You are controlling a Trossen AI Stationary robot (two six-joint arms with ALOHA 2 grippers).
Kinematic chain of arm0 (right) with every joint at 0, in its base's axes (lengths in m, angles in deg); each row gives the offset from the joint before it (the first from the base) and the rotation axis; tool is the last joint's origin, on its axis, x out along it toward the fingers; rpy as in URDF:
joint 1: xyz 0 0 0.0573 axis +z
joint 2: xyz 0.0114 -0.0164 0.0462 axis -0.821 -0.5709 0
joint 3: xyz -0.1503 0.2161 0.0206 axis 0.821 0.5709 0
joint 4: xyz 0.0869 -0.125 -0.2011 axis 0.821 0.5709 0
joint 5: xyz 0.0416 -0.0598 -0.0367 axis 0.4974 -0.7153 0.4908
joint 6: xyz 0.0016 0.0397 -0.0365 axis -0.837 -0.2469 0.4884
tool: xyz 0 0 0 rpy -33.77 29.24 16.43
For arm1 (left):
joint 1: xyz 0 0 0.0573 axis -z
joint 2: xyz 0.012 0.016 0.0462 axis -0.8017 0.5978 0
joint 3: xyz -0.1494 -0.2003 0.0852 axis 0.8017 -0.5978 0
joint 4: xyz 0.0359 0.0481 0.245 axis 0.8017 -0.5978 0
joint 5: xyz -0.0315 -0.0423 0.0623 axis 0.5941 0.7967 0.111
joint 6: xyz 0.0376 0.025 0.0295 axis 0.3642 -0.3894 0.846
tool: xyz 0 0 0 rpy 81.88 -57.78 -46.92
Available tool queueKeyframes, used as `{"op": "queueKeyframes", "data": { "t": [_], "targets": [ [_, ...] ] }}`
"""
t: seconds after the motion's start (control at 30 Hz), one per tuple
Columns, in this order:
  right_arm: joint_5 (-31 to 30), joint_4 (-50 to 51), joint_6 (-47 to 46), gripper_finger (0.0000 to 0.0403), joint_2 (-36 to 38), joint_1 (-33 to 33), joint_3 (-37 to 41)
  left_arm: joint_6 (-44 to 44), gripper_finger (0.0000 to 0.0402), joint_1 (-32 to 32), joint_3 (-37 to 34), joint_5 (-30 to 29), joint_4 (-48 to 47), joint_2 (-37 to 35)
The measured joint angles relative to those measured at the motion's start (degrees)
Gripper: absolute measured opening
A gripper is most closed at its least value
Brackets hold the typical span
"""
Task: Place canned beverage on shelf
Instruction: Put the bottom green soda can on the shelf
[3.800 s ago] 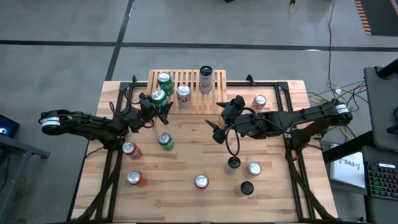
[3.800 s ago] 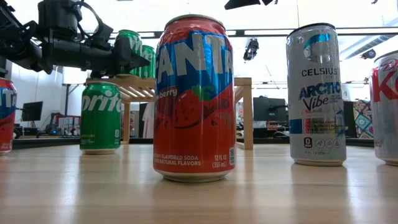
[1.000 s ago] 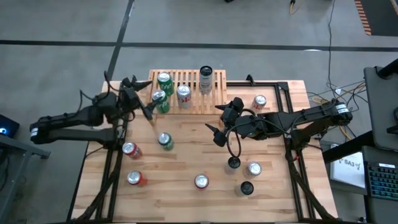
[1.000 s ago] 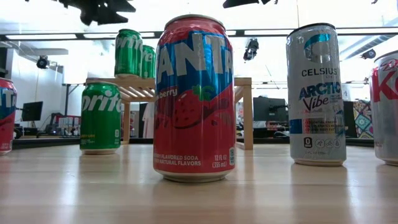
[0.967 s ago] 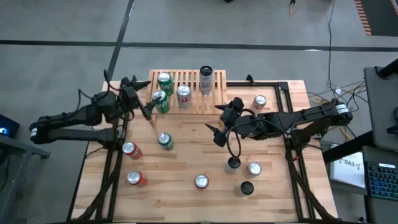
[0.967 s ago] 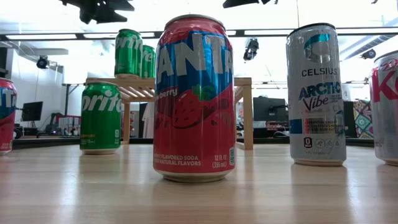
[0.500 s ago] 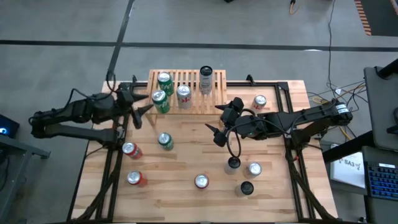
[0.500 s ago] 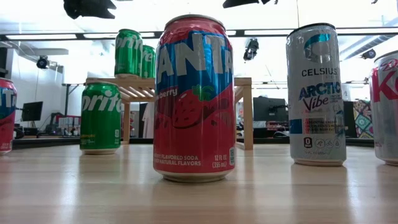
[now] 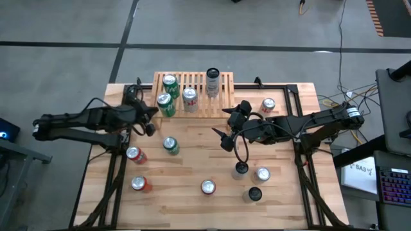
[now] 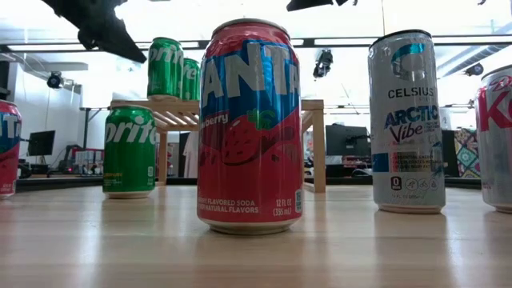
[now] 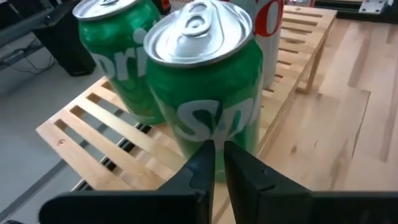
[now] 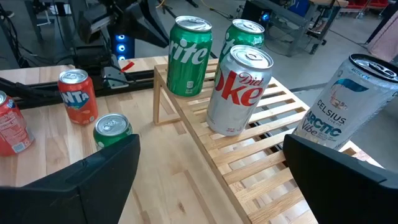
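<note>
**Left tool closed and empty beside the shelf; right tool wide over the counter**

Your left tool point(image 11: 217, 163) has its two fingers pressed almost together, with nothing between them. From above you see it point(image 9: 149, 120) hanging just off the shelf's left front corner, near a green can point(image 9: 166, 103) that stands upright on the slats. Your left wrist camera looks straight at that green can point(image 11: 208, 87), with a second green can point(image 11: 121, 53) standing behind it on the same rack.

The shelf point(image 9: 221, 96) sits at the far middle of the counter point(image 9: 186, 163). On it you have the two green cans, the rear one point(image 9: 170, 83) at the back left, a silver-and-red diet cola can point(image 9: 190, 97) next to them, and a tall slim can point(image 9: 212, 79) further along at the back edge.

Your right tool point(image 9: 224, 133) is spread wide and holds nothing. It hangs over the middle of the counter, in front of the shelf's right half. Its wrist camera shows both dark fingers point(image 12: 74, 180) far apart, with the shelf point(image 12: 249, 158) and its cans between them.

Loose cans stand on the counter: a green one point(image 9: 170, 145), a red one point(image 9: 133, 154) and an orange one point(image 9: 139, 184) on your left side, a red one point(image 9: 207, 187) near the front, and a silver one point(image 9: 262, 173) on the right. In the low camera the strawberry soda can point(image 10: 250, 128) fills the foreground.
</note>
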Motion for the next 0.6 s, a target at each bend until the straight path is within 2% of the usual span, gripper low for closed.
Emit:
{"op": "queueKeyframes", "data": {
  "t": [0.17, 0.4, 0.6],
  "targets": [
    [0.0, 0.0, 0.1, 0.0384, 0.0, 0.0, 0.0, 0.4, 0.0003, 0.0, -1.2, -0.3, 3.8, 0.9],
    [0.0, 0.1, 0.5, 0.0384, 0.0, 0.0, 0.0, 1.9, 0.0001, 0.0, -1.5, -0.7, 7.7, 2.9],
    [0.0, 0.4, 0.5, 0.0384, 0.0, 0.0, 0.0, 2.0, 0.0, 0.0, -1.5, -5.0, 8.8, 5.4]
  ]
}}
